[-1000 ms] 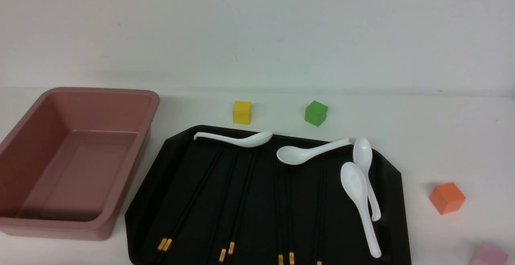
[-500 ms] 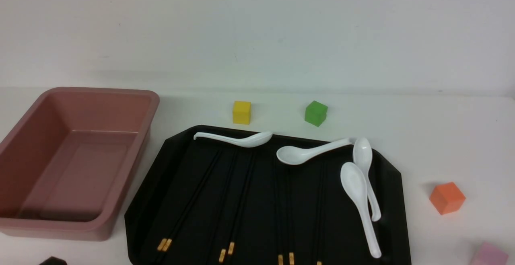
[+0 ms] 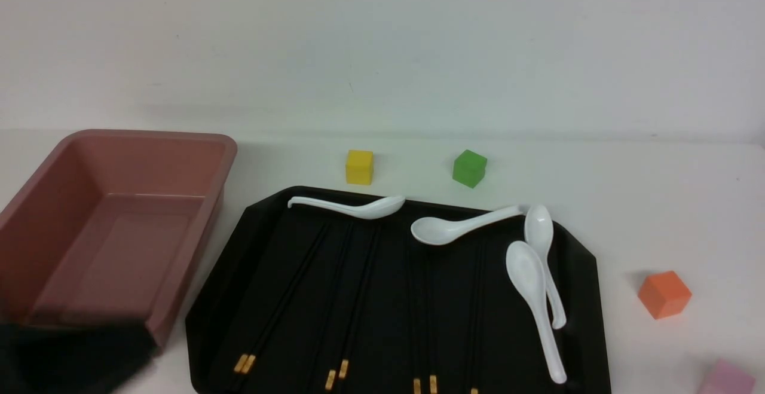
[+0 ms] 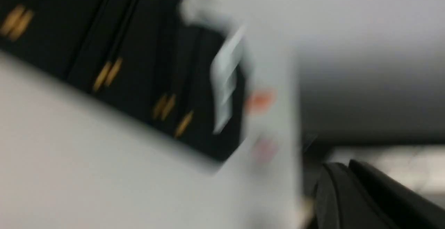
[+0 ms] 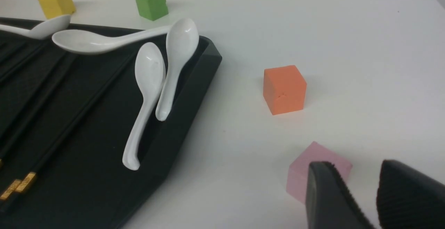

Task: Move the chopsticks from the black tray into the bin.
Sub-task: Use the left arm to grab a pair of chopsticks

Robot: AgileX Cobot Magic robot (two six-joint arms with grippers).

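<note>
Done so far: nothing, by my judgement; the bin (image 3: 155, 137) at the far left stands empty.
Where the chopsticks are: all the chopsticks (image 3: 360, 298) lie on the black tray (image 3: 239, 274) in the middle, running near to far with their gold bands at the near end. There look to be four pairs.
Left to do: every pair has yet to be picked up, carried left and dropped in the bin. The white spoons (image 3: 529, 280) on the tray's far and right parts are no part of the job.
Left fingers: the left fingers (image 4: 365, 194) show as two distinct dark shapes in the left wrist view. They are nearly shut and hold nothing.
Left arm: the dark blur (image 3: 66, 358) at the near left of the front view, covering the bin's near corner, is probably this arm.
Right fingers: the right fingers (image 5: 333, 197) sit low over the tabletop (image 3: 657, 202) to the right of the tray, just beside a pink cube (image 5: 323, 156). They are slightly parted with nothing between them.
Cut off: the tray's near edge and the rightmost pair's bands run out of the front view.
Hard to make out: the shafts are black on black, so they barely show. Whether the far tips touch the spoons is unclear.
</note>
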